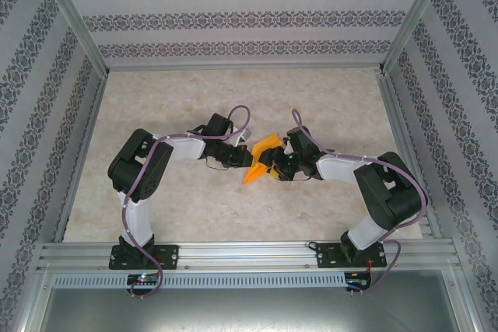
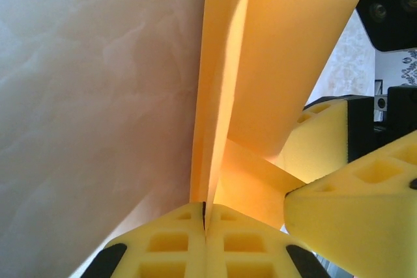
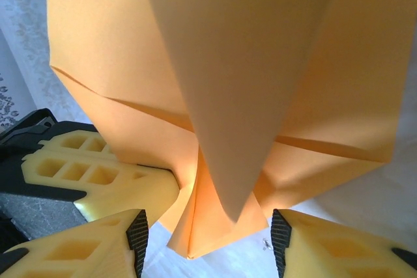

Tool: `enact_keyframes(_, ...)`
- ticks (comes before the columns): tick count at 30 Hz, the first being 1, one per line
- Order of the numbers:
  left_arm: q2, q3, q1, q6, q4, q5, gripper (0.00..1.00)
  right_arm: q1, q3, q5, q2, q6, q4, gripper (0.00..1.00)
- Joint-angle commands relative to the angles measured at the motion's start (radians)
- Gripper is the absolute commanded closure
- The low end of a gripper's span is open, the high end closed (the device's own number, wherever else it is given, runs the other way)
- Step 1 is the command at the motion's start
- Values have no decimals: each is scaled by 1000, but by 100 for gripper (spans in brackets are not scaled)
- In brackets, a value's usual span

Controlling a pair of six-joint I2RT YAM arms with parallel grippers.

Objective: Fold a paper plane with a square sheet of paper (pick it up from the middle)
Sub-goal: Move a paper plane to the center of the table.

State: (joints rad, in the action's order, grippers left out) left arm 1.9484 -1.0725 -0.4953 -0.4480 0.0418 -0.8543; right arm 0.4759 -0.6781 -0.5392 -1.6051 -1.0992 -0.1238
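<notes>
So the left gripper has its yellow foam-looking fingers pressed right together, pinching a folded edge of the thin orange-yellow sheet of paper. From that pinch the paper runs straight out ahead of the fingertips and splits into a couple of layers, with a flap crossing over just to the right of the pinch.

The right gripper is a different story. Its jaws sit roughly half apart, and the narrow bottom end of the folded paper hangs in the gap between them. There's visible daylight between the paper and the finger on one side, and the other finger is just beside the paper, maybe touching, can't really tell. It doesn't look clamped on anything.

From above, both grippers meet nose to nose over the middle of the pale marbled tabletop, with the paper sandwiched between them as a pointy orange wedge. One of the left gripper's fingers also pokes into the right wrist view, just beside the paper. Whether the paper's lowest tip touches the tabletop, I can't tell.
</notes>
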Motion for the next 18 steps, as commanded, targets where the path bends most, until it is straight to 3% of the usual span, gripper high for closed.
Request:
enact_keyframes(1,-20,5,14,-8,-43,-24,100,14,-16,-19,-25,-13,-25,46)
enact_keyframes(18,-16,19,14,-20,-62,-34,100,16,15,-68,-32,-107,-180,48)
